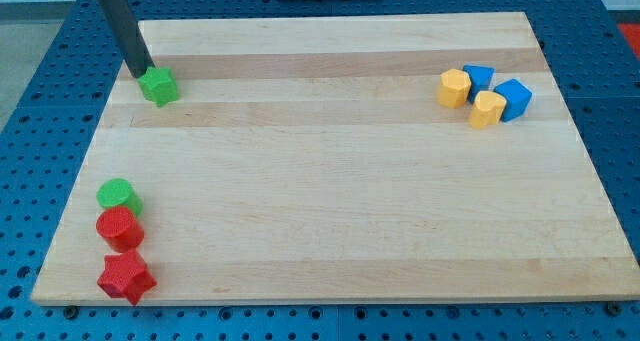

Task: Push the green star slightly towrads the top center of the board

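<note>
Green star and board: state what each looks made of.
Green star: apparently plastic, judging by its uniform saturated colour and matte, moulded-looking facets. Board: pale wood with a smooth finish, showing lengthwise grain and plank seams. My tip touches the star's upper left.

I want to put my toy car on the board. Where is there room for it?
The whole middle of the wooden board is bare, between the green star by my tip and the yellow and blue blocks. Crowded spots: that cluster, and the green and red blocks at the view's bottom left.
</note>
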